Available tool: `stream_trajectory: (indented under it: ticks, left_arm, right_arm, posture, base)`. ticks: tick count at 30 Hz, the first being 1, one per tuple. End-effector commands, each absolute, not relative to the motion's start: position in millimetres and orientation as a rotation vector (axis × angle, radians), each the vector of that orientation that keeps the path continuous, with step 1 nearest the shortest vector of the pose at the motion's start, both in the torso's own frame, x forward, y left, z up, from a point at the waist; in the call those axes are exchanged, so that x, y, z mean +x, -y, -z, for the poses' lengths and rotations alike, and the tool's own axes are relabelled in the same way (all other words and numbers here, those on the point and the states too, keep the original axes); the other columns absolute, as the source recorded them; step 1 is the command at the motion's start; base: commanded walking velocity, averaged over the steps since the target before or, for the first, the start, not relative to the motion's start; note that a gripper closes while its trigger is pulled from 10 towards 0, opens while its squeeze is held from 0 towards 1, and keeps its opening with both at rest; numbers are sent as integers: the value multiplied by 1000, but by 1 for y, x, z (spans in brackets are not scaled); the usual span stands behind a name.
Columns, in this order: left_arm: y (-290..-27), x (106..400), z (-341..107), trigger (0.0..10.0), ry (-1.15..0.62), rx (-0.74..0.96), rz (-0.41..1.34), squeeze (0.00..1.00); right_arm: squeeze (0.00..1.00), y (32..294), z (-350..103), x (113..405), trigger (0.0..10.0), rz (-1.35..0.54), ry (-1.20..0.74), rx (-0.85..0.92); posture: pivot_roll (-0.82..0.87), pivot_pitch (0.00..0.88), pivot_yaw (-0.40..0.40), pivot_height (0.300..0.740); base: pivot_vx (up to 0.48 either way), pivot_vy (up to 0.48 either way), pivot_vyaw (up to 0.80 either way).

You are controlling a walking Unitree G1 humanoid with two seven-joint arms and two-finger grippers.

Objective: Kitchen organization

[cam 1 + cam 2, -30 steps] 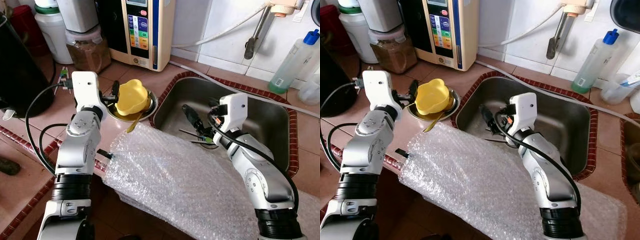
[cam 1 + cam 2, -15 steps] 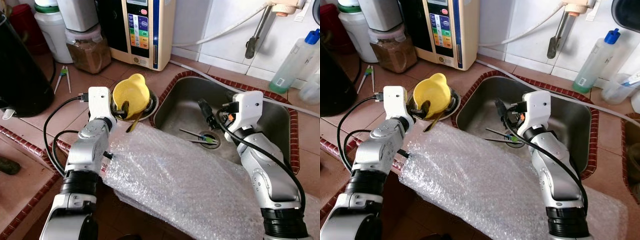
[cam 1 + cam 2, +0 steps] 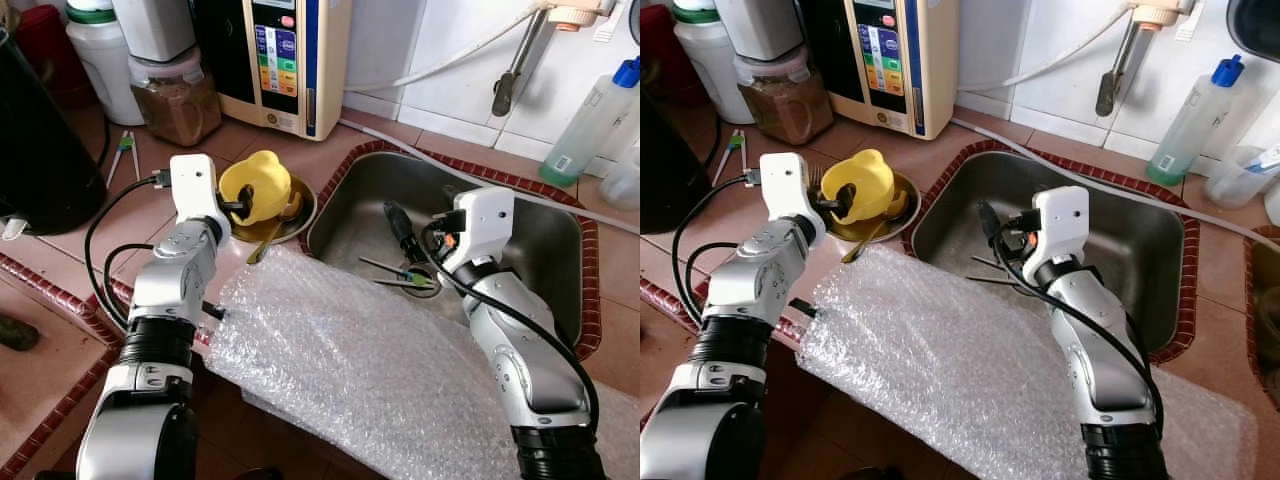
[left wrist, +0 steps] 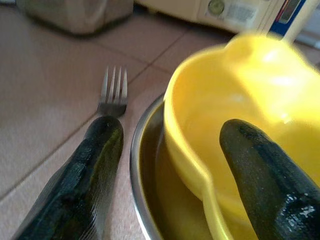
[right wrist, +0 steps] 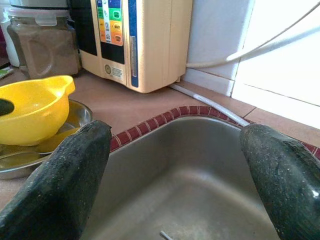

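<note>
A yellow bowl (image 3: 264, 184) with a pouring lip rests in a steel bowl (image 3: 298, 215) on the tiled counter left of the sink. My left gripper (image 3: 238, 205) is open at the bowls' left side. One finger (image 4: 95, 170) stands outside the steel rim and the other (image 4: 265, 175) is inside the yellow bowl (image 4: 250, 95). A gold spoon (image 3: 264, 242) sticks out of the steel bowl. My right gripper (image 3: 395, 225) hangs open over the left part of the sink (image 3: 540, 240), holding nothing. Thin utensils (image 3: 392, 276) lie by the drain.
Bubble wrap (image 3: 380, 360) covers the counter's front edge. A fork (image 4: 113, 92) lies beside the steel bowl. Behind stand a water machine (image 3: 290, 60), a jar of brown powder (image 3: 176, 92), a black appliance (image 3: 40, 130) and a blue-capped bottle (image 3: 590, 115). Chopsticks (image 3: 124, 152) lie far left.
The yellow bowl went from held up and tilted to sitting lower in the steel bowl, with my left gripper still at its rim. My right gripper shifted slightly over the sink.
</note>
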State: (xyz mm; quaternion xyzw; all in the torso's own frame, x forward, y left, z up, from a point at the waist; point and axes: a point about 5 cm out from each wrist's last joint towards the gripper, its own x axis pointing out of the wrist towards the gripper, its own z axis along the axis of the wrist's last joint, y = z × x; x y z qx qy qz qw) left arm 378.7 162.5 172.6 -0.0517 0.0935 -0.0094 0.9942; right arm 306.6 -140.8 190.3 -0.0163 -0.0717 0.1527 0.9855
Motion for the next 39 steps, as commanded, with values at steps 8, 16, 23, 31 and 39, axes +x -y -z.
stream_trajectory:
  ticks: [8, 16, 23, 31, 39]
  left_arm:
    - [-165, 379, -172, 0, -214, -159, 10, 0]
    - [-164, 379, -172, 0, -212, -161, 5, 0]
    - [-167, 379, -174, 0, -193, -149, -10, 0]
    - [-179, 375, -177, 0, -140, -145, -87, 0]
    - [-177, 374, -192, 0, -20, -70, -113, 0]
  right_arm:
    - [0, 125, -203, 303, 10000, -485, 164, 34]
    - [0, 120, -202, 296, 10000, -592, 139, 50]
    - [0, 120, -202, 295, 10000, -632, 122, 68]
    - [0, 118, -198, 293, 10000, -661, 100, 42]
    - [0, 117, -200, 294, 10000, -665, 107, 50]
  posture:
    - [-72, 118, -6, 740]
    - [-77, 115, -12, 740]
    - [-75, 115, -19, 740]
    - [-68, 114, -23, 740]
    - [-63, 108, -24, 740]
  base:
    - [0, 0, 0]
    - [0, 0, 0]
    - [0, 0, 0]
    - [0, 0, 0]
    - [0, 0, 0]
